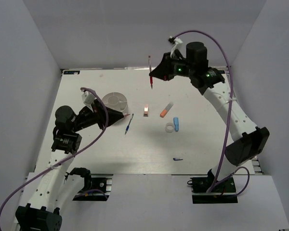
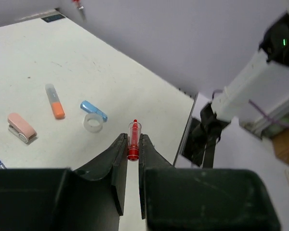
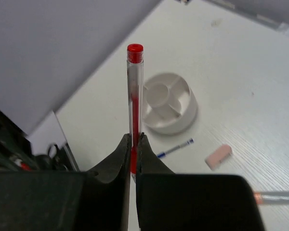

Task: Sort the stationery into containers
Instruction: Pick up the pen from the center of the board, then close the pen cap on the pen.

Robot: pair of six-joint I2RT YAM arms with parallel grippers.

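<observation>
My right gripper (image 1: 153, 74) is shut on the thin red pen (image 1: 151, 77) and holds it upright high over the far table; the right wrist view shows the pen (image 3: 135, 91) standing up between my gripper's (image 3: 134, 138) jaws. My left gripper (image 1: 127, 116) is shut on a tiny red cap (image 2: 133, 139), just right of the round white divided tub (image 1: 116, 101). The thin blue pen (image 1: 129, 125) lies below my left fingertips. The tan clip (image 1: 146, 110), orange-white stick (image 1: 166, 109), light-blue eraser (image 1: 176, 123) and white ring (image 1: 170, 127) lie mid-table. A tiny blue cap (image 1: 178, 159) lies near the front.
White walls enclose the table on three sides. The tub (image 3: 168, 102), blue pen (image 3: 175, 148) and clip (image 3: 217, 156) show below the held red pen in the right wrist view. The right arm's base (image 2: 209, 130) stands beyond the table's edge in the left wrist view.
</observation>
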